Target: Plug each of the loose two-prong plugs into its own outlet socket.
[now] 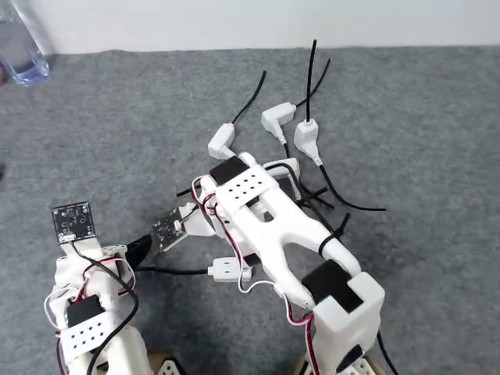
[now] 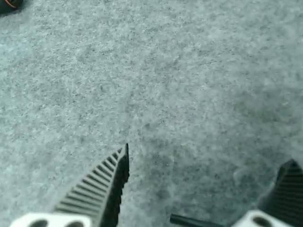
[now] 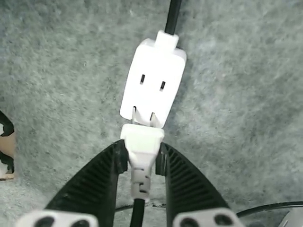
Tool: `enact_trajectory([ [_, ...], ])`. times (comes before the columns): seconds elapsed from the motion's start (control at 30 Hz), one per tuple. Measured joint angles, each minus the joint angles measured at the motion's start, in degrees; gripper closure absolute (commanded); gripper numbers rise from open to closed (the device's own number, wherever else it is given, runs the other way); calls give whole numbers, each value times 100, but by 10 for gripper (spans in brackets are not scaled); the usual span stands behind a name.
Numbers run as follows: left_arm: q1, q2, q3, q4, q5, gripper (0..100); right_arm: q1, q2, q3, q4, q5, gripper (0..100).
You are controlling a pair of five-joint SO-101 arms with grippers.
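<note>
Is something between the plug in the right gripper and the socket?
Nothing visible. The plug, held in the right gripper, has its prongs at the near end of the socket, with nothing between them.

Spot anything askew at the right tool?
Yes. The white two-prong plug clamped in the right tool meets the end of the white rectangular outlet block at a slight tilt. Its two metal prongs show bare between them, so it isn't fully seated.
</note>
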Motion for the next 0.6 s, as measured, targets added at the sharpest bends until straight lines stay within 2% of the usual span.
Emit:
enact_trajectory([
  [0.6,0,0,0,0,0,549,-62,79,-325,448,-9,991],
])
